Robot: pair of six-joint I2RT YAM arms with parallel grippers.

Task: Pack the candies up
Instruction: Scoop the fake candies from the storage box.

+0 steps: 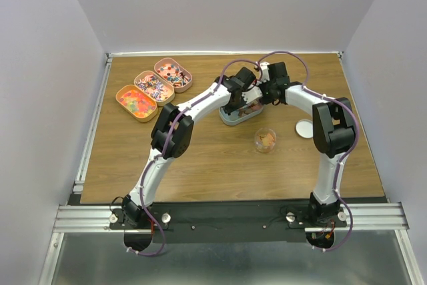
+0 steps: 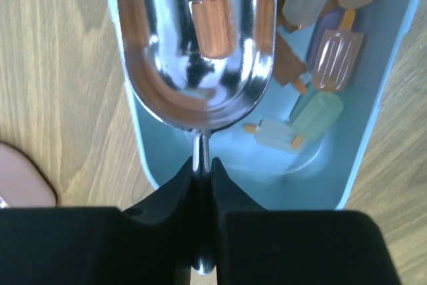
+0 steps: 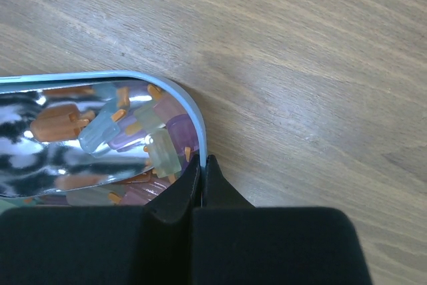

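A light blue oval tin (image 1: pixel 229 119) sits mid-table, holding popsicle-shaped candies (image 2: pixel 337 58) in orange, purple, pale green and white. My left gripper (image 2: pixel 202 168) is shut on the thin handle of a silver metal scoop (image 2: pixel 200 51). The scoop's bowl lies inside the tin with several candies in it. My right gripper (image 3: pixel 201 163) is shut on the tin's rim (image 3: pixel 193 115) at its end, one finger inside and one outside. Candies (image 3: pixel 160 145) and the shiny scoop (image 3: pixel 40 158) lie just beyond it. From above, both grippers (image 1: pixel 233 105) (image 1: pixel 263 98) meet over the tin.
Three pink oval tins (image 1: pixel 136 101) (image 1: pixel 154 87) (image 1: pixel 173 75) of mixed sweets stand in a row at the back left. A small clear cup (image 1: pixel 265 140) with a few candies stands in front of the blue tin, with a white round lid (image 1: pixel 305 128) to its right.
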